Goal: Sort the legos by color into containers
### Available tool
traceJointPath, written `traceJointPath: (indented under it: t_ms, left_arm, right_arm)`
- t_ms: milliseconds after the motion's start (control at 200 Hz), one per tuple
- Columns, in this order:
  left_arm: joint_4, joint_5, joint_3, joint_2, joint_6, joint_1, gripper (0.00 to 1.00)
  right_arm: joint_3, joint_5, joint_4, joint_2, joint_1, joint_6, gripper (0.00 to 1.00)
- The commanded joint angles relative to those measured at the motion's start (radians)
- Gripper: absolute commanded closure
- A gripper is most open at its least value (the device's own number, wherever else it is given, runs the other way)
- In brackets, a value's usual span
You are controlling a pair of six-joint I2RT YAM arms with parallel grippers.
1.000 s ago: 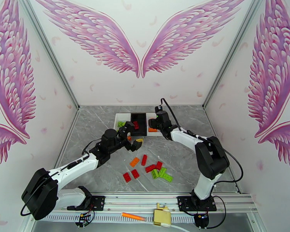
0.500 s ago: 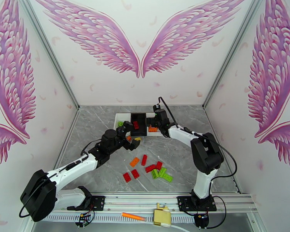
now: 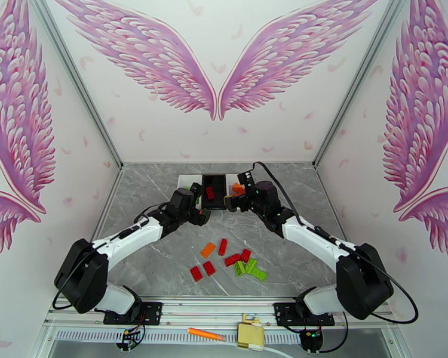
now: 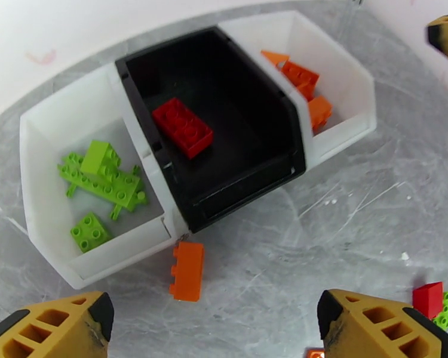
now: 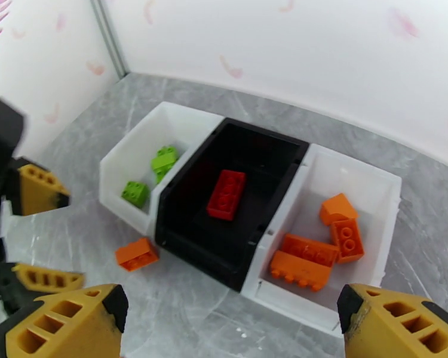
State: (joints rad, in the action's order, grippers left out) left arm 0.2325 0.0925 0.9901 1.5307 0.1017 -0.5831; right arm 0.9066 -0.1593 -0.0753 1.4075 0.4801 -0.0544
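Observation:
Three trays stand side by side at the back. The left white tray [image 4: 48, 174] holds lime green legos [image 4: 104, 177]. A single red brick [image 4: 182, 126] lies in the black tray [image 4: 248, 144]. The right white tray [image 4: 349, 96] holds orange bricks [image 4: 301, 79]. One orange brick [image 4: 187, 271] lies on the table just in front of the left tray. My left gripper [image 4: 215, 329] hangs open above it, and my right gripper [image 5: 230, 329] is open in front of the trays [image 3: 214, 191]. Loose red [image 3: 223, 246], orange [image 3: 208, 250] and green legos [image 3: 251, 267] lie mid-table.
The two grippers [image 3: 201, 216] [image 3: 231, 202] face each other closely in front of the trays. An orange marker-like stick [image 3: 206, 335] and a yellowish block [image 3: 249, 334] rest on the front rail. Walls enclose the grey table [image 3: 152, 258].
My left gripper has moved back and left toward the trays. The right gripper has pulled back from over the right white tray, its arm swinging out to the right.

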Motion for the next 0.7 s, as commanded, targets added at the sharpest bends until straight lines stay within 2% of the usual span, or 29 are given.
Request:
traceJointPath:
  t_ms: [0, 110, 190, 350, 395, 520, 695]
  left_arm:
    - [0.127, 0.026, 0.076, 0.074, 0.026, 0.015, 0.12]
    - [0.141, 0.022, 0.116, 0.142, 0.027, 0.030, 0.17]
    - [0.131, 0.021, 0.130, 0.183, 0.036, 0.038, 0.25]
    - [0.137, 0.000, 0.170, 0.259, 0.042, 0.047, 0.27]
    - [0.142, -0.007, 0.185, 0.280, 0.043, 0.049, 0.32]
    - [0.144, -0.013, 0.210, 0.329, 0.046, 0.048, 0.35]
    - [0.162, -0.012, 0.246, 0.380, 0.043, 0.049, 0.50]
  right_arm:
    - [-0.031, -0.089, 0.005, -0.042, 0.026, 0.046, 0.02]
    - [-0.038, -0.100, 0.017, -0.051, 0.046, 0.050, 0.02]
    - [-0.038, -0.100, 0.017, -0.049, 0.051, 0.050, 0.02]
    - [-0.031, -0.098, 0.017, -0.036, 0.053, 0.050, 0.02]
    - [-0.031, -0.098, 0.017, -0.035, 0.054, 0.050, 0.02]
    - [-0.032, -0.095, 0.017, -0.032, 0.055, 0.047, 0.02]
    - [-0.036, -0.088, 0.016, -0.030, 0.054, 0.046, 0.01]
